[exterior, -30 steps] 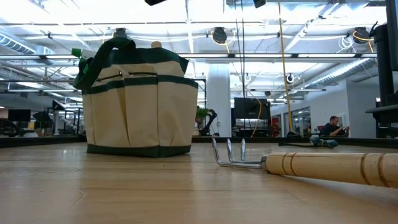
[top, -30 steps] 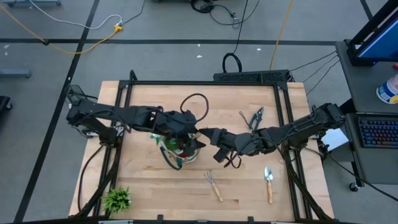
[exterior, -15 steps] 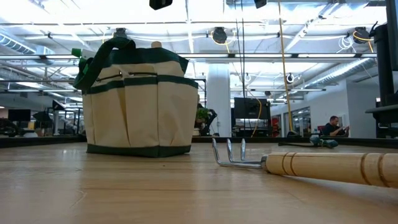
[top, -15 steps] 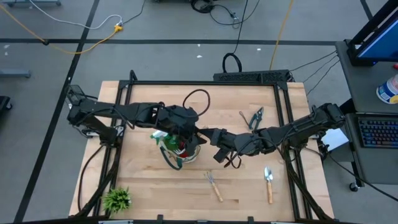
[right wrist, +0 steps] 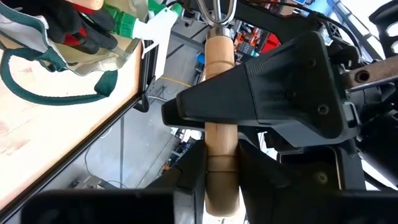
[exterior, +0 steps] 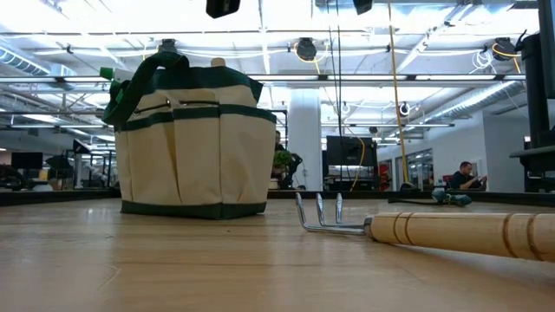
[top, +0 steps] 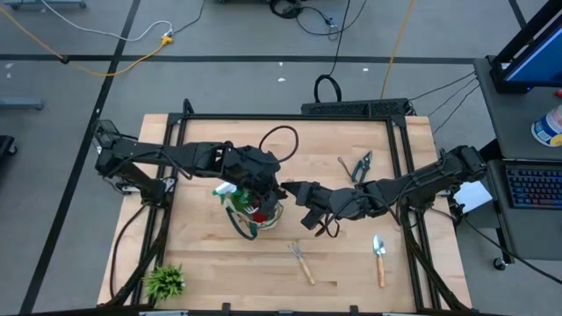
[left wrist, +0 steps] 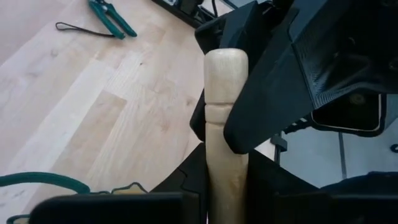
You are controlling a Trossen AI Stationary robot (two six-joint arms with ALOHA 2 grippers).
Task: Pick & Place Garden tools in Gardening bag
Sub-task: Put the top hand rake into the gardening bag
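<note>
A wooden-handled tool [left wrist: 225, 124] with metal tines [right wrist: 216, 9] hangs level between my two grippers, just above the right rim of the beige, green-trimmed gardening bag [top: 253, 209]. My left gripper [top: 274, 186] reaches it from the left and my right gripper [top: 295, 192] from the right; both are shut on its handle. The bag [exterior: 195, 143] stands upright on its base. A green spray bottle [right wrist: 146, 25] and red-and-black gloves [right wrist: 74, 25] sit in it. My left gripper pinches the wooden handle [left wrist: 225, 174] between its two fingers, on the stretch toward the tines. The fingers come slanting down from the table's left and lie across the handle. The tool is clear of the table. My right gripper pinches the handle's grooved free end [right wrist: 221, 163] between its two fingers [left wrist: 273, 93]. It comes level from the table's right, at an angle across the handle, facing my left gripper.
On the table lie a small rake [top: 301, 261], a trowel [top: 379, 259] and dark shears [top: 362, 167] with their wrist strap beside them. A spiky green plant [top: 165, 281] stands at the near left corner. The rake's handle [exterior: 460, 234] lies close in the low view.
My left gripper has stayed nearly in place over the bag, and has shut on the wooden handle that my right gripper holds out. The right arm and the bag have kept still.
</note>
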